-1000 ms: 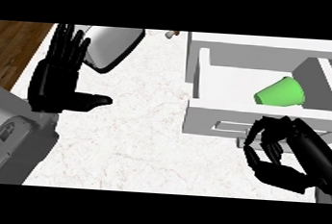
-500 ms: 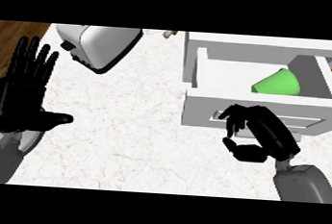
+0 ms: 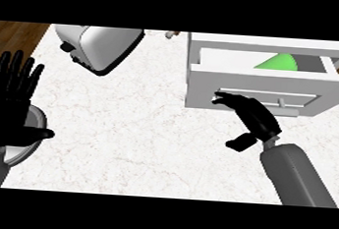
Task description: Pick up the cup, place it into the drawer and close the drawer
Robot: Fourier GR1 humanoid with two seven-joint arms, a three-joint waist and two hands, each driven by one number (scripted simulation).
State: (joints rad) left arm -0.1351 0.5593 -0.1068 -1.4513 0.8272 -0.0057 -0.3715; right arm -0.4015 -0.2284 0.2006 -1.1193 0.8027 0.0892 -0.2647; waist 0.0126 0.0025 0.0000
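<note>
Green cup [image 3: 279, 63], one, inside drawer [image 3: 261, 91]; right hand [image 3: 252, 117] touching front.

You look down on a white marbled counter [image 3: 142, 134] that fills most of the scene. At the far left a strip of dark wood floor [image 3: 13, 38] shows. A silver toaster [image 3: 104, 46] stands at the far edge.

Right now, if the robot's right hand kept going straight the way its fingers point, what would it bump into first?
The right hand points up toward the drawer front; its fingertips look to be right at that white panel, so it would likely meet that first. The green cup lies inside the drawer, behind the front.
</note>
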